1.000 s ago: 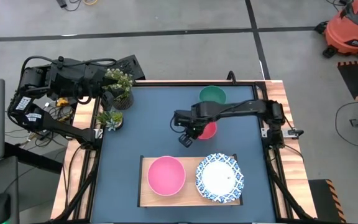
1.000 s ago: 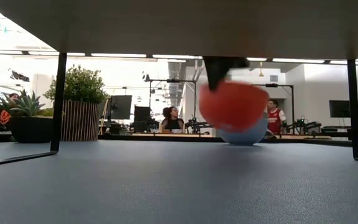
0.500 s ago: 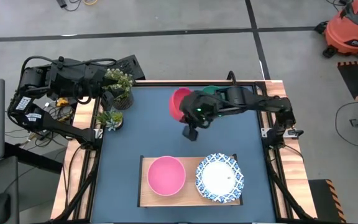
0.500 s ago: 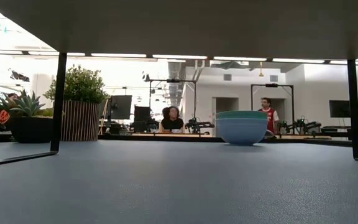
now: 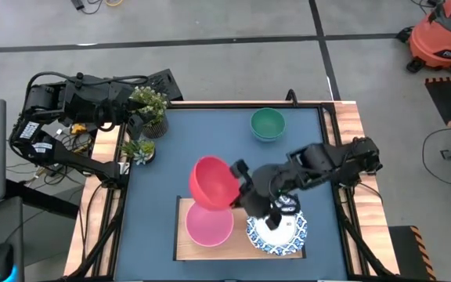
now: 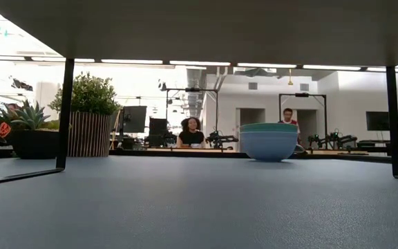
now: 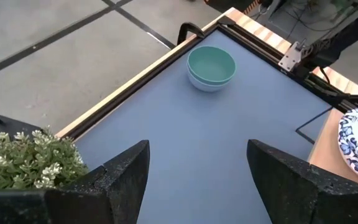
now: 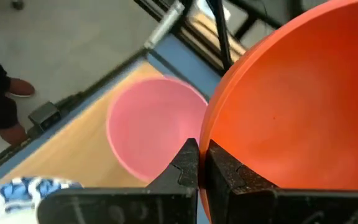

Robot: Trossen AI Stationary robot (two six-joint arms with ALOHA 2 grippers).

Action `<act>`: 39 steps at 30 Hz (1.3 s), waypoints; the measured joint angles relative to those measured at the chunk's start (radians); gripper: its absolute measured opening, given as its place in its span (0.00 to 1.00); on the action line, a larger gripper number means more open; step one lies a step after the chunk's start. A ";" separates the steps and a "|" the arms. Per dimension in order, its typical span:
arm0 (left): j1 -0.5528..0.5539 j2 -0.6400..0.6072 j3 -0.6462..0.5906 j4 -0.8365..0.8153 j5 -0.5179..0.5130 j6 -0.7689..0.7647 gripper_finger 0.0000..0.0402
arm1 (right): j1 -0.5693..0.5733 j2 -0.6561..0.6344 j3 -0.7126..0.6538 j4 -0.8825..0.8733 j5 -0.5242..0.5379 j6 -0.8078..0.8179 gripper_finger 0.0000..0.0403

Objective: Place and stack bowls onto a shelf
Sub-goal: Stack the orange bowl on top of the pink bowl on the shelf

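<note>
From above, the right hand (image 5: 241,184) grips the rim of a red bowl (image 5: 212,183), holding it tilted in the air just over the pink bowl (image 5: 208,222) that sits on the wooden shelf (image 5: 181,241). Beside that hand on the shelf lies a blue-patterned plate (image 5: 292,231), partly under the arm. A green bowl (image 5: 268,124) stands well beyond the hand, on the far part of the desk (image 5: 171,168). The left hand waits off the desk's corner, near two potted plants (image 5: 149,103).

At desk level, the green bowl (image 6: 269,141) rests inside a blue bowl; people sit in the room behind.

The left wrist camera shows its own hand (image 7: 197,168) spread open and empty, the green bowl (image 7: 211,67) far ahead.

The right wrist camera shows fingers (image 8: 187,163) pinched on the red bowl's (image 8: 297,106) rim, the pink bowl (image 8: 154,127) just below.
</note>
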 joint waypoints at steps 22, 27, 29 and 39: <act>0.000 0.000 0.000 -0.021 0.016 -0.037 0.63 | 0.081 0.118 -0.001 -0.029 0.005 -0.024 0.07; 0.000 0.000 0.000 -0.029 0.016 -0.037 0.63 | 0.081 0.120 -0.002 -0.065 0.004 0.030 0.07; 0.000 0.000 0.000 -0.036 0.016 -0.033 0.63 | 0.082 0.120 -0.002 -0.079 0.003 0.053 0.07; 0.000 0.000 0.000 -0.044 0.015 -0.011 0.63 | 0.088 0.135 -0.002 -0.097 -0.008 0.064 0.07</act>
